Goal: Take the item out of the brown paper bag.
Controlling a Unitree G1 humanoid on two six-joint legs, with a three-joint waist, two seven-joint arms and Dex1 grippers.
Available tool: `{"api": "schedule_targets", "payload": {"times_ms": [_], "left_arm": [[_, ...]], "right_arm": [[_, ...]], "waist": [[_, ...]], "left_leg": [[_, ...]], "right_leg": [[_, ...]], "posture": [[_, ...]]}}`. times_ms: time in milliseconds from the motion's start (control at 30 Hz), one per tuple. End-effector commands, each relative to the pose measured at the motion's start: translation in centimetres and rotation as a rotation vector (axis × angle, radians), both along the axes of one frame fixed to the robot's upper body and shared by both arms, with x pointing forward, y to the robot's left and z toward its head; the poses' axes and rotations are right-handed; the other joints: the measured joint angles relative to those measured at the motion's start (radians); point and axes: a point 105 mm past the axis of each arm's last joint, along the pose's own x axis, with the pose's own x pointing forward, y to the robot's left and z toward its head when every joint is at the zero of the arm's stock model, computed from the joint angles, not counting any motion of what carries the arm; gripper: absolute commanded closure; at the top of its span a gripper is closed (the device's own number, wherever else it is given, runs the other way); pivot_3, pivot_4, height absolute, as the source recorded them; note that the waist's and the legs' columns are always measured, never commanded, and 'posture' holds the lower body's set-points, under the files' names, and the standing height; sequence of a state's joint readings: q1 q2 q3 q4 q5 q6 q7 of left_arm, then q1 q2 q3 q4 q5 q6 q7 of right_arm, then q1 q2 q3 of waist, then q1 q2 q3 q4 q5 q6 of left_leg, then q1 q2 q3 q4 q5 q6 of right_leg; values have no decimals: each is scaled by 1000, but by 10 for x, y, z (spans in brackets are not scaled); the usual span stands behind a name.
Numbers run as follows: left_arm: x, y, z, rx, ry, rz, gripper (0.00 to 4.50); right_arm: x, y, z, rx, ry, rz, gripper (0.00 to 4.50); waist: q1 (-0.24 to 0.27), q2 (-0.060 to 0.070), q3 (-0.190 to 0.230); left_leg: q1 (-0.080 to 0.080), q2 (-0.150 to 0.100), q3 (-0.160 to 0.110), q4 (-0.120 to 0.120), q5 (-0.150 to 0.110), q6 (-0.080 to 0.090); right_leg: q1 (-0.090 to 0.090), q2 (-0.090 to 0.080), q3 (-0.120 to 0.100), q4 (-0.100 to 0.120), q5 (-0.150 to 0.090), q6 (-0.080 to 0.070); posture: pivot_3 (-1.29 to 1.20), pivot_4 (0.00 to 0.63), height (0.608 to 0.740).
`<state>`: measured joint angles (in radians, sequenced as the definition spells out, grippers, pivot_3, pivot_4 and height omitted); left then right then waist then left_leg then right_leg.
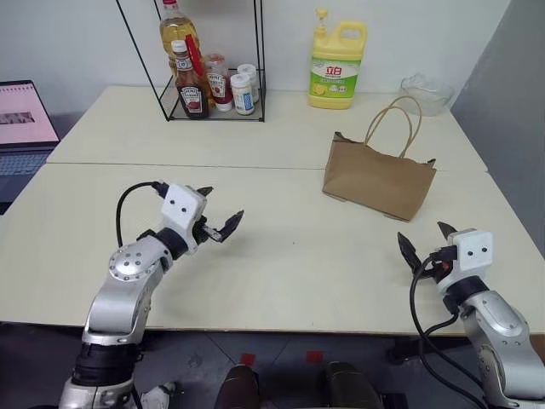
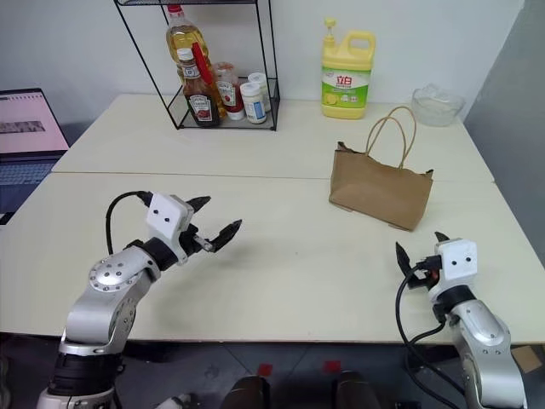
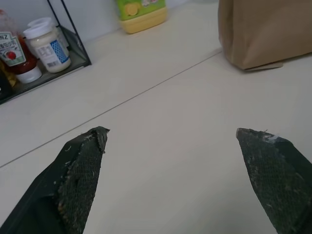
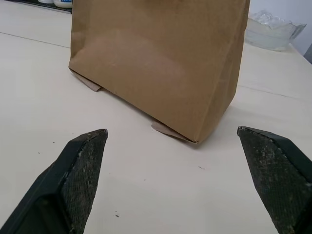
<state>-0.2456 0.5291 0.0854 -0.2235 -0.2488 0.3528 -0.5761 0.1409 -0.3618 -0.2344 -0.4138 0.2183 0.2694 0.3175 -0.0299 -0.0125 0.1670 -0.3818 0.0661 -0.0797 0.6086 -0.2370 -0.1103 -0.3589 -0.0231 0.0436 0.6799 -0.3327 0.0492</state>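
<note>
A small brown paper bag (image 1: 379,180) with thin loopy string handles stands upright on the pale cream table (image 1: 281,256), over on the right side, and the item cannot be seen, so I cannot tell if it is inside. The left gripper (image 1: 215,216) hangs over the table well away from the bag, its two black fingers spread wide and holding nothing. The right gripper (image 1: 423,238) is near the bag and pointing at it, also wide open and holding nothing.
</note>
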Motion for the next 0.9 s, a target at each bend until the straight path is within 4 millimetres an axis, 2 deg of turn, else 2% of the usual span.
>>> {"api": "schedule_targets", "payload": {"times_ms": [33,133,233,333,433,667,900], "left_arm": [[-1,-6,26,-38,-49,-84,0],[-8,-17,39,-73,-33,-199,0],[-15,-25,44,-42,-11,-292,0],[-19,-31,49,-4,-5,-360,0],[-20,-41,55,56,-22,-424,0],[-12,-55,72,54,-94,-439,0],[-9,-61,63,68,-79,-448,0]], "right_arm": [[-5,1,17,-15,-67,-4,21],[-7,3,17,-28,-63,0,21],[-10,5,20,-60,-62,14,21],[-12,10,35,-62,-89,35,21],[-7,18,63,-111,-137,76,21],[26,9,102,-172,-137,33,21],[58,1,120,-112,-88,36,21]], "waist": [[0,0,0],[0,0,0],[-1,0,1],[-1,0,1],[-1,0,2],[-1,-1,3],[-1,-2,5]], "left_leg": [[0,0,0,0,0,0],[0,0,0,0,0,0],[0,0,0,0,0,0],[0,0,0,0,0,0],[0,0,0,0,0,0],[-1,0,0,0,0,0],[-4,0,0,0,0,0]], "right_leg": [[0,0,0,0,0,0],[0,0,0,0,0,0],[0,0,0,0,0,0],[0,0,0,0,0,0],[0,0,0,0,0,0],[-1,1,0,0,0,0],[-4,0,1,0,0,0]], "posture": [[0,150,740],[0,150,740],[0,150,740],[0,150,740],[0,150,740],[0,150,740],[0,150,740]]}}
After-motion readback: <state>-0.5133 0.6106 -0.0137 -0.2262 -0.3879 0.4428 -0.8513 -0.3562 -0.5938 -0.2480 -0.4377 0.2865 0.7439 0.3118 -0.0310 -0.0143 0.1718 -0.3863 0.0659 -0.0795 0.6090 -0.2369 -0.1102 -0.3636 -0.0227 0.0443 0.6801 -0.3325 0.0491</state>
